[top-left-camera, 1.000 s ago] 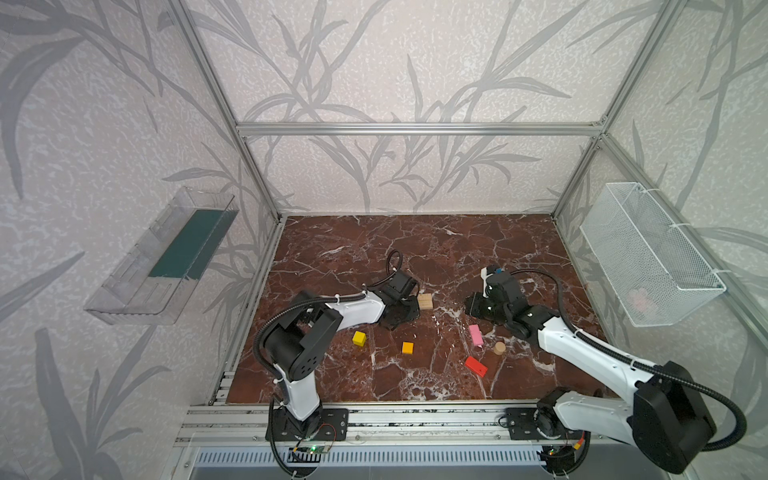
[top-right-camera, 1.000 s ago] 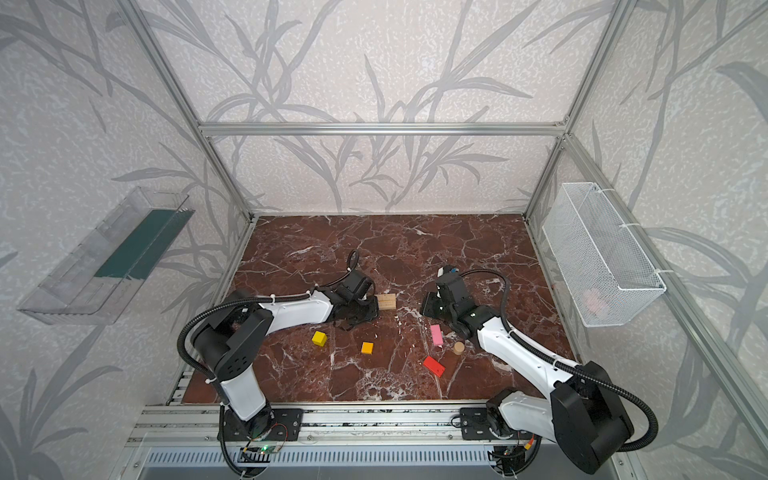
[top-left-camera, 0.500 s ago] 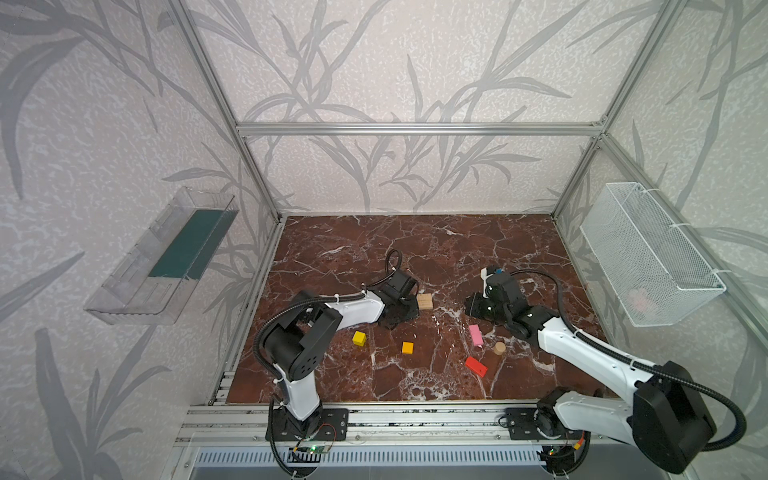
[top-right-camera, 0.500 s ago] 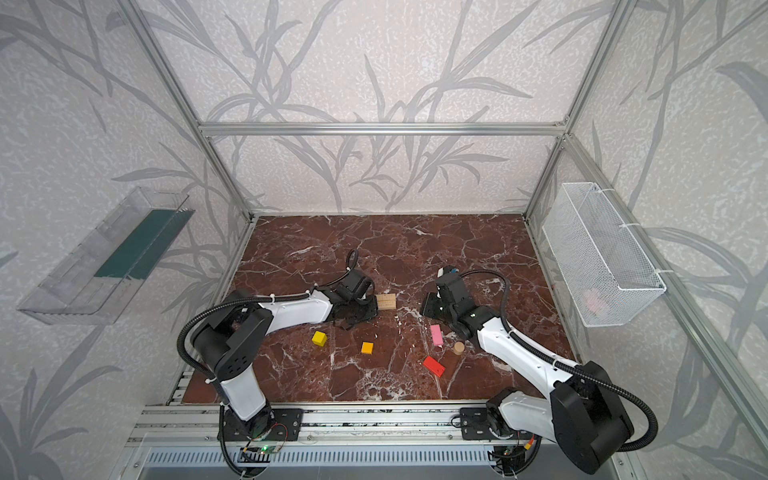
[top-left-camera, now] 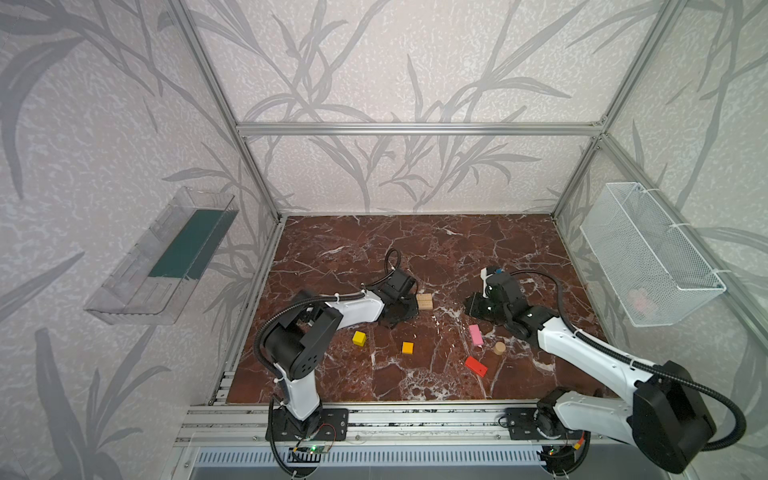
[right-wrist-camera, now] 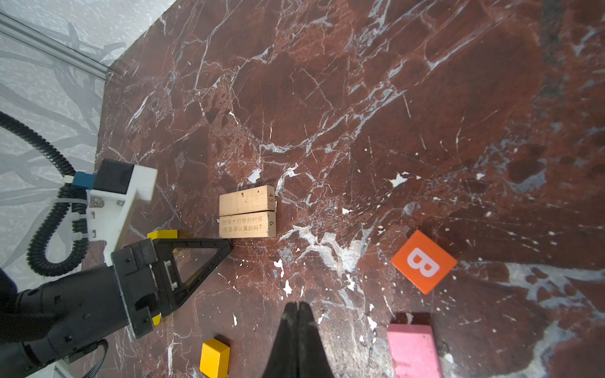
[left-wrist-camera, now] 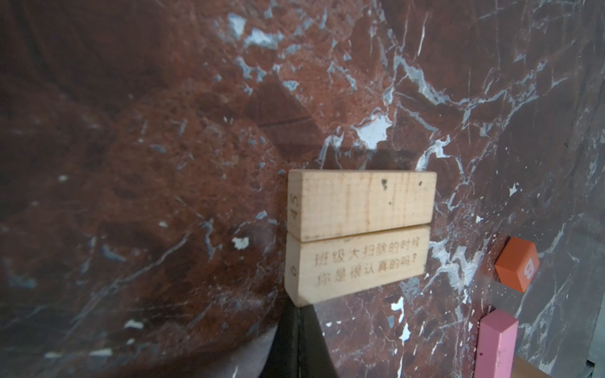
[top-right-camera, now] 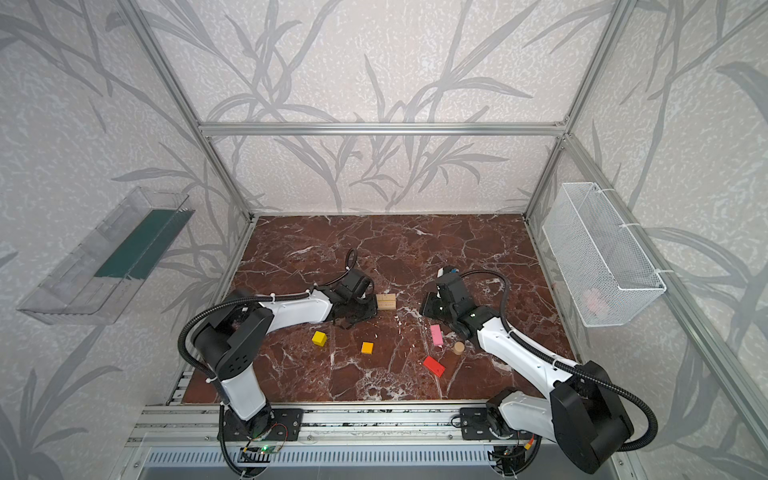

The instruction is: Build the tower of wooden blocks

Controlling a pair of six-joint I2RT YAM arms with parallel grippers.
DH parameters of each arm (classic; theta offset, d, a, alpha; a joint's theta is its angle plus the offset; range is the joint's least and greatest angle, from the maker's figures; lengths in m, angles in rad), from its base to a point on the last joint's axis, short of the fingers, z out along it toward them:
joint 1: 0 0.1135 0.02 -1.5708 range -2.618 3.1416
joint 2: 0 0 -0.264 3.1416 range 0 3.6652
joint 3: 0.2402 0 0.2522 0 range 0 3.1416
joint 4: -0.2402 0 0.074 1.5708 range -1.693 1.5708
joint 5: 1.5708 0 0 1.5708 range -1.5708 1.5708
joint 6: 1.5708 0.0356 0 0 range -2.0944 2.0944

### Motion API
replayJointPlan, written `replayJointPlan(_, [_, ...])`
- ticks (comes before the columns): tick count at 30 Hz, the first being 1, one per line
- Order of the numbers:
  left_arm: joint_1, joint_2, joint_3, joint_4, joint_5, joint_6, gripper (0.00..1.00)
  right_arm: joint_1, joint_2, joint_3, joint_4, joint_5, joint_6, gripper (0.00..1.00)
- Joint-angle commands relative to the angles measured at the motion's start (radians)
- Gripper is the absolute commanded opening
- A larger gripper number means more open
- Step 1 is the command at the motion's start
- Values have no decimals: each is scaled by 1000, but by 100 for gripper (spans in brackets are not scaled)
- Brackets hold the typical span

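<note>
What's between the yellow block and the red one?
The orange cube, touching neither the yellow cube nor the red brick. Both top views show it.

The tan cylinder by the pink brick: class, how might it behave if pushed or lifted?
The tan cylinder seems to stand on its flat end, so a low push would probably slide it; tipped over, it would likely roll. It looks like small, solid wood: probably stiff and light.
</note>
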Motion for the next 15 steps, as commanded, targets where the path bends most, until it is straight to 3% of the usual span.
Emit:
replayJointPlan(1, [6,30,4,-13,-29,-1,0,-6,2,-7,18,-6,4,0])
replayJointPlan(15, [5,-12,-35,10,-7,-10,0,-4,19,-6,29,-27,5,0])
